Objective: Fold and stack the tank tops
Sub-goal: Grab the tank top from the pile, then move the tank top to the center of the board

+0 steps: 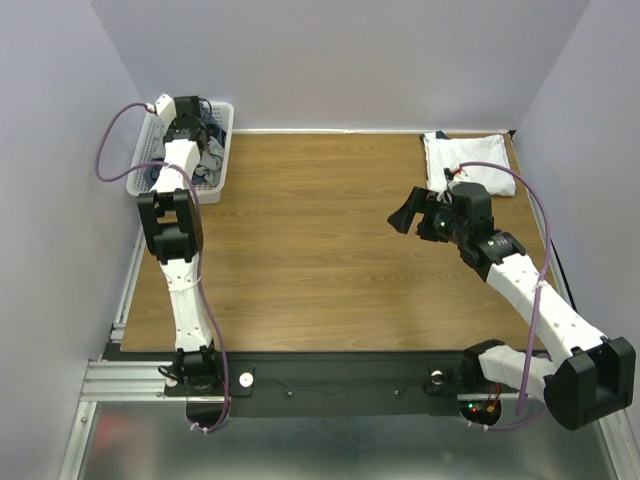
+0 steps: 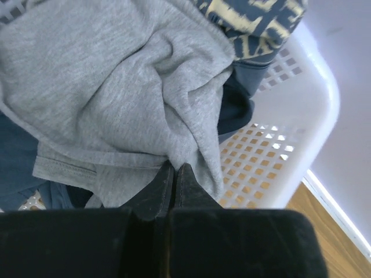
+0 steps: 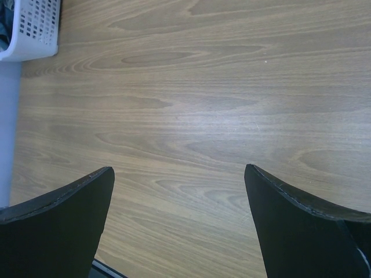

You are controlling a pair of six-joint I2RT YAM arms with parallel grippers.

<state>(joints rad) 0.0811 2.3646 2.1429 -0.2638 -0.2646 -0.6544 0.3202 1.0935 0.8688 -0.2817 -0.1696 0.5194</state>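
Note:
My left gripper [image 2: 175, 168] is over the white lattice basket [image 2: 301, 110] and is shut on a fold of the light heather-grey tank top [image 2: 116, 87]. Dark blue-grey tops [image 2: 17, 156] lie under and beside it, one with a yellow print [image 2: 249, 17]. In the top view the left gripper [image 1: 190, 125] is inside the basket [image 1: 218, 185] at the far left. A folded white tank top [image 1: 465, 165] lies at the far right of the table. My right gripper [image 1: 412, 215] hovers open and empty over bare wood [image 3: 185, 116].
The basket corner shows in the right wrist view [image 3: 35, 29]. The wooden table [image 1: 320, 250] spans the middle. Purple walls close in on the left, back and right. A black rail [image 1: 330, 380] runs along the near edge.

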